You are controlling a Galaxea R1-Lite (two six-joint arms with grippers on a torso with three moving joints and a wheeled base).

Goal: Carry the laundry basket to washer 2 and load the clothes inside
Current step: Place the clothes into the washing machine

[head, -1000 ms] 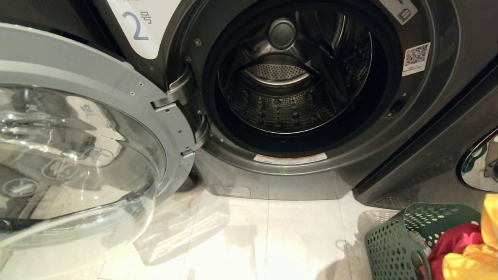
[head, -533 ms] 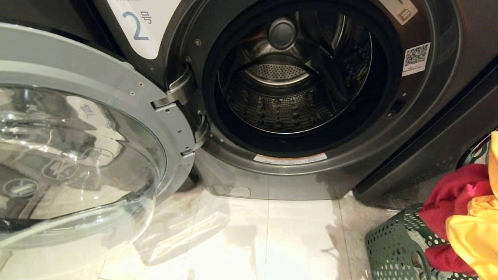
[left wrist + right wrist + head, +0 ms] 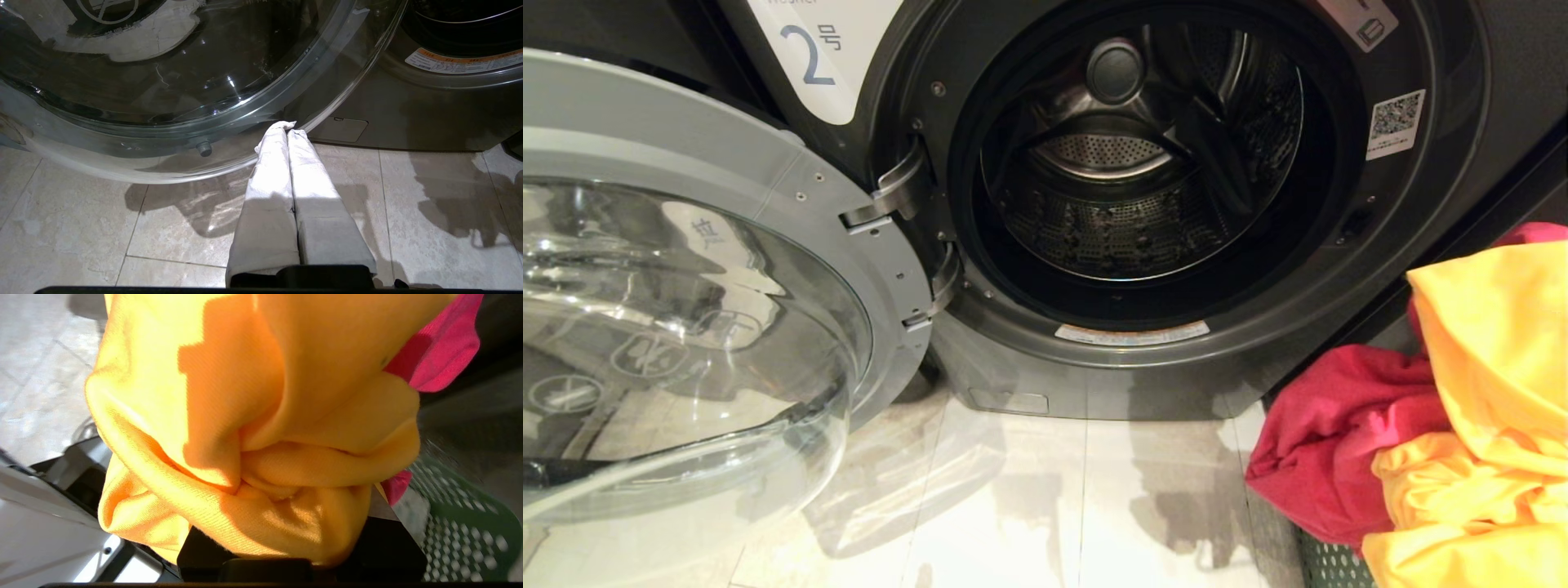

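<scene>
Washer 2 (image 3: 1143, 163) stands w/ door (image 3: 686, 269) swung wide, drum bare. Right pincer (image 3: 286, 522) clamped on yellow garment (image 3: 1478, 425), pink-red one (image 3: 1331, 457) hanging w/ it, right of the opening, above green basket (image 3: 461, 522). Left pincer (image 3: 288, 126) closed, empty, low by door glass.

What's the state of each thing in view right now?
washer 2: door swung fully open, drum empty.
washer door: open, glass facing the robot.
yellow garment: lifted, bunched in the right gripper.
pink-red garment: lifted along with the yellow one, hanging over the basket.
laundry basket: on the floor beneath the cloth.
left gripper: shut, empty, near the door's lower rim.
</scene>
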